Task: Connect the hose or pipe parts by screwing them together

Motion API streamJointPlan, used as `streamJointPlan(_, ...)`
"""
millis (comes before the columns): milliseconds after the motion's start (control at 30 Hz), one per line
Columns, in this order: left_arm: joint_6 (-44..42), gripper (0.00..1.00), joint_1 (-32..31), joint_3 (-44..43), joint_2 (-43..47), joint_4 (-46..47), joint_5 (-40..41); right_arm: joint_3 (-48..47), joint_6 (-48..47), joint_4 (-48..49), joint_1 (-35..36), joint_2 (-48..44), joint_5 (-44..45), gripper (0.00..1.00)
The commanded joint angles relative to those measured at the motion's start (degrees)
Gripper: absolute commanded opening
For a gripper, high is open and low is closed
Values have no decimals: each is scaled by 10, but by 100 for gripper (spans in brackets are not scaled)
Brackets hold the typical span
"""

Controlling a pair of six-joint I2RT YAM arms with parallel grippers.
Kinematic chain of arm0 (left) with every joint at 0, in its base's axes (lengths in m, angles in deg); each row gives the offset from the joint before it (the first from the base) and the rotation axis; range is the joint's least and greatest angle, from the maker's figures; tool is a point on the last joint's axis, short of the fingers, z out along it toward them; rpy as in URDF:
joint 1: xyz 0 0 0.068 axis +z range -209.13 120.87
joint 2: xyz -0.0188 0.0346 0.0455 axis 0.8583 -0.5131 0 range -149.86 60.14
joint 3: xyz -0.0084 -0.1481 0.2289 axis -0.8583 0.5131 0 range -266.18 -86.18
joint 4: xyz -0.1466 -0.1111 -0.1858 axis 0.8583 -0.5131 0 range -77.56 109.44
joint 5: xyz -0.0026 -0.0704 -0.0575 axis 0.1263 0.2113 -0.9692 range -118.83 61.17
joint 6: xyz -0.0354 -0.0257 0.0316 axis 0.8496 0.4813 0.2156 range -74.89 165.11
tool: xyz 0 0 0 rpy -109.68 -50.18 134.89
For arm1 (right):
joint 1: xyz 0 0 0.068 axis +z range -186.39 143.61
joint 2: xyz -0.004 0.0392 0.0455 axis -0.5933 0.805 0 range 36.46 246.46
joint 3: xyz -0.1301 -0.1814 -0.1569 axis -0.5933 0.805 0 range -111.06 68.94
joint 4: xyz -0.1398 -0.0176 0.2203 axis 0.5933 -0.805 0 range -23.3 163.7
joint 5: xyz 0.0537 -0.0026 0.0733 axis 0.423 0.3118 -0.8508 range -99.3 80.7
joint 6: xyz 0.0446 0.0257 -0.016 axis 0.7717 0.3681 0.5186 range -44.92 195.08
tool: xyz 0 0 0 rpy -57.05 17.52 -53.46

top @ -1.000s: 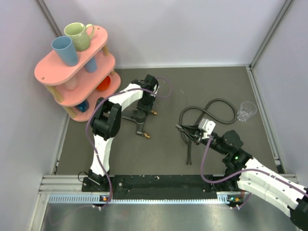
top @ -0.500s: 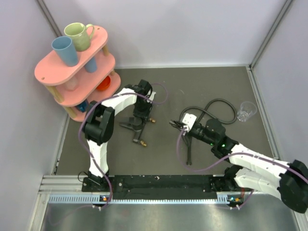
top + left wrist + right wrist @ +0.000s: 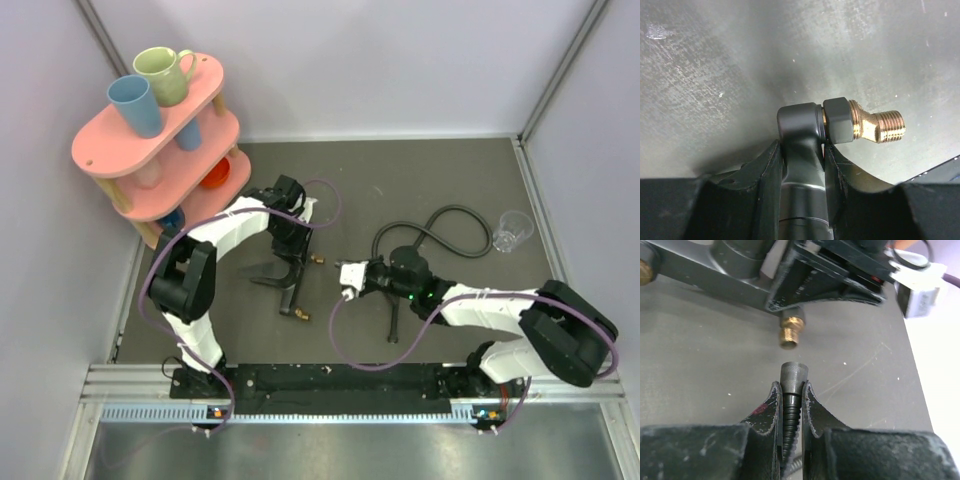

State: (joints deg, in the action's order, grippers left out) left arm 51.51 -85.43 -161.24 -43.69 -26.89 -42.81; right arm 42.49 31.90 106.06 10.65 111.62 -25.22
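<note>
My left gripper [image 3: 292,252] is shut on the dark grey forked fitting [image 3: 285,282] and holds it just above the table. In the left wrist view the fitting's body [image 3: 799,135] sits between the jaws, and a brass threaded end [image 3: 881,127] sticks out to the right. My right gripper [image 3: 340,272] is shut on the hose [image 3: 450,215] just behind its knurled end nut [image 3: 793,372]. That nut points at a brass end [image 3: 791,333] of the fitting, a small gap away. The rest of the hose loops on the table behind my right arm.
A pink three-tier rack [image 3: 110,150] with mugs and cups stands at the back left. A clear plastic cup [image 3: 513,230] sits at the right near the wall. The arms' base rail [image 3: 330,385] runs along the near edge.
My right gripper has swung left with the hose end, up to the fitting's brass end. My left gripper has shifted the fitting slightly nearer.
</note>
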Motion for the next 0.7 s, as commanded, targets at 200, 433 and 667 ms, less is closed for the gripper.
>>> streamJointPlan(200, 12, 0, 0, 7, 57, 10, -68, -18, -132, 129, 65, 102, 85, 0)
streamJointPlan(433, 8, 0, 0, 9, 56, 11, -85, -3, -147, 203, 65, 143, 85, 0)
streamJointPlan(667, 3, 0, 1, 11, 54, 11, -82, -18, -145, 177, 58, 154, 27, 0)
